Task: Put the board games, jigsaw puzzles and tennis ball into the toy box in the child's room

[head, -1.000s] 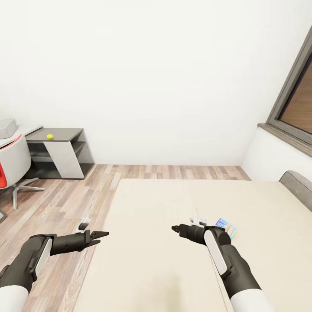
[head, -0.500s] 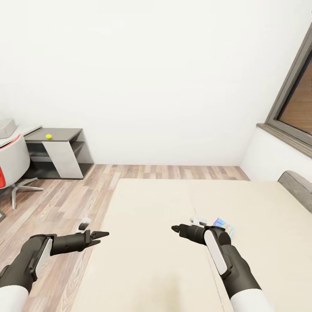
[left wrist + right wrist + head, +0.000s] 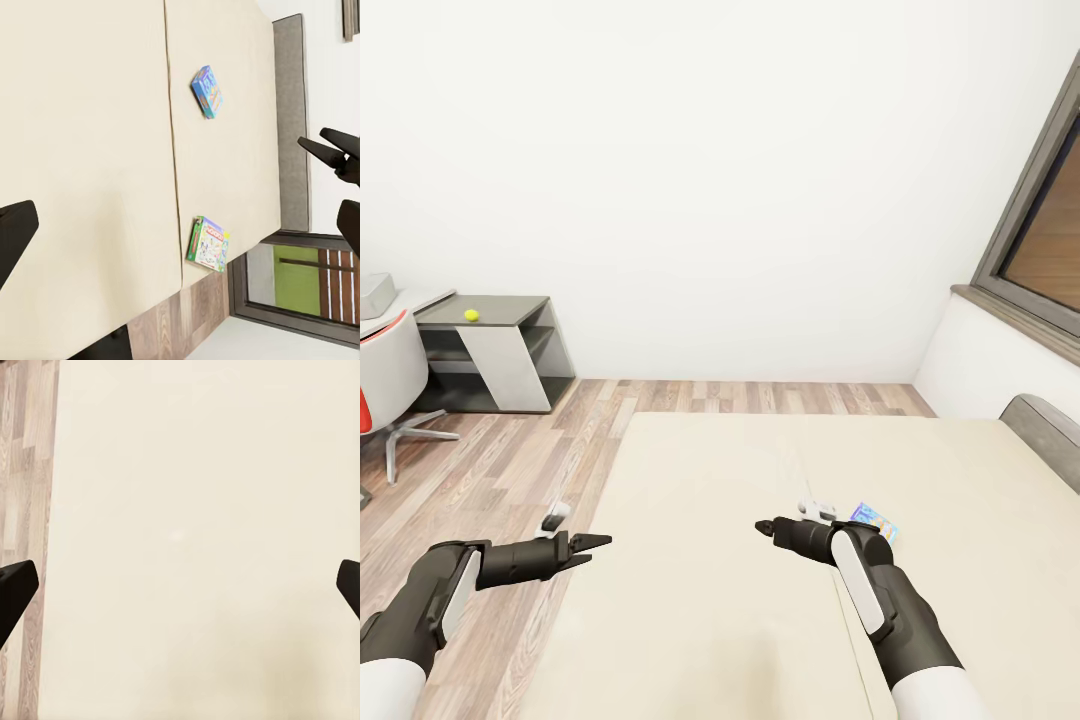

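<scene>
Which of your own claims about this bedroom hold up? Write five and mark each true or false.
1. The tennis ball sits on the table's dark lower end unit. True.
2. The right end effector grips a board game. False: it is open and empty above the bed.
3. Two board games lie on the bed, the small blue one and the green-edged one. True.
4. The left end effector holds the ball. False: it is open and empty.
5. The bed's mattress is red. False: beige.
</scene>
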You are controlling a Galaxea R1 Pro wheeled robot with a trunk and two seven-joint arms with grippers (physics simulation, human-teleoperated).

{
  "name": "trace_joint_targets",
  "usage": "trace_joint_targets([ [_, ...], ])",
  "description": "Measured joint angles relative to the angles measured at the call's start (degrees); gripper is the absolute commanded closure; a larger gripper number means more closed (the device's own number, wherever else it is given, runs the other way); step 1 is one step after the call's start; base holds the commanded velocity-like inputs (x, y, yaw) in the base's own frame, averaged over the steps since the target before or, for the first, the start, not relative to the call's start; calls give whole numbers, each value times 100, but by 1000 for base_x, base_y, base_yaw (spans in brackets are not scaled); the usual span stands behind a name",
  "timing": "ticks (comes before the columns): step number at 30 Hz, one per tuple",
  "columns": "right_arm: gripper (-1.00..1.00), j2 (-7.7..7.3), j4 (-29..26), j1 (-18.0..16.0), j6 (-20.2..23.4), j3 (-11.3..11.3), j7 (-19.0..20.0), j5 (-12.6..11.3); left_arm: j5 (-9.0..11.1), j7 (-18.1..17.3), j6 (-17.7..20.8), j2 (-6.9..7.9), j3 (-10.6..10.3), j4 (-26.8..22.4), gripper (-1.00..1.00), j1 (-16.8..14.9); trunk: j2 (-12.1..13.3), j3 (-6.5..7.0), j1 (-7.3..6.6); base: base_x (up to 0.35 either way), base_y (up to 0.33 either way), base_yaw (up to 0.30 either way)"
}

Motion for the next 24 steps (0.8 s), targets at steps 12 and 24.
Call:
trace_joint_targets([
  [12,-100,-3,0,0,3,1,0,5,0,0,0,0,0,-4,-100,-1,0,0,0,0,-2,0],
  [24,-100,-5,0,0,3,0,3,1,0,3,0,-8,-15,3,-100,-1,0,0,0,-21,-67,0],
])
